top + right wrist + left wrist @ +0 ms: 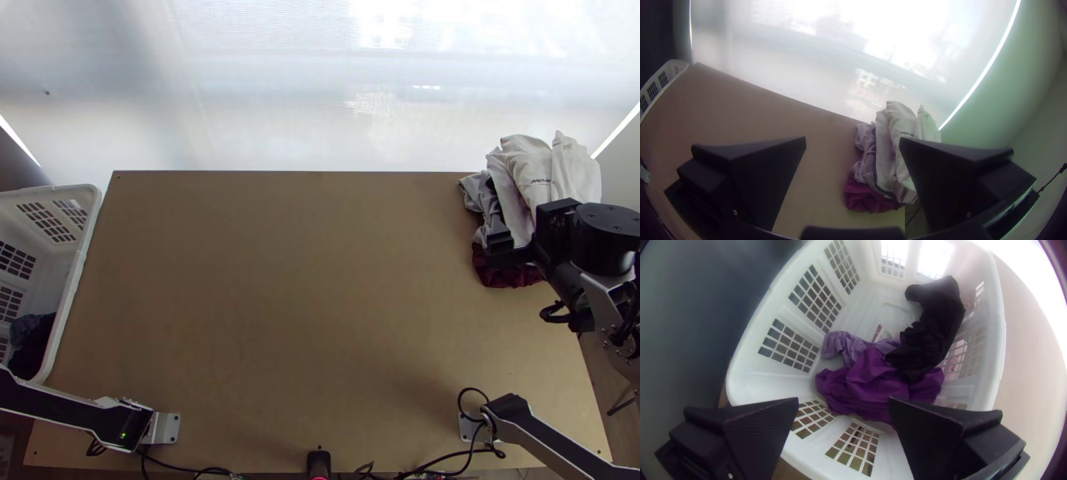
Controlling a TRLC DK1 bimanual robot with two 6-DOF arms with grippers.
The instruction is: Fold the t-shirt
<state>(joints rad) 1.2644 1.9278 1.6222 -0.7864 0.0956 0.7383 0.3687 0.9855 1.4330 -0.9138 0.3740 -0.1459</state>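
Note:
In the top view my right gripper point(524, 222) stands over a clothes pile at the table's back right. White cloth point(530, 170) with small dark print lies above grey cloth point(478, 192) and dark red cloth point(504, 274), bunched or loosely folded. The right wrist view has my right gripper point(852, 138) open, nothing between its fingers. My left gripper point(843, 400) is open above the white basket point(753, 384), where purple cloth point(871, 382), lilac cloth point(840, 344) and black cloth point(936, 320) lie bunched. Which garment is the t-shirt, I cannot tell.
The basket point(74, 284) stands along the left edge of the wooden table point(304, 296). Bare tabletop stretches between basket and pile. Black cables point(448, 458) run along the near edge, and a pale, bright screen point(264, 104) rises behind the table.

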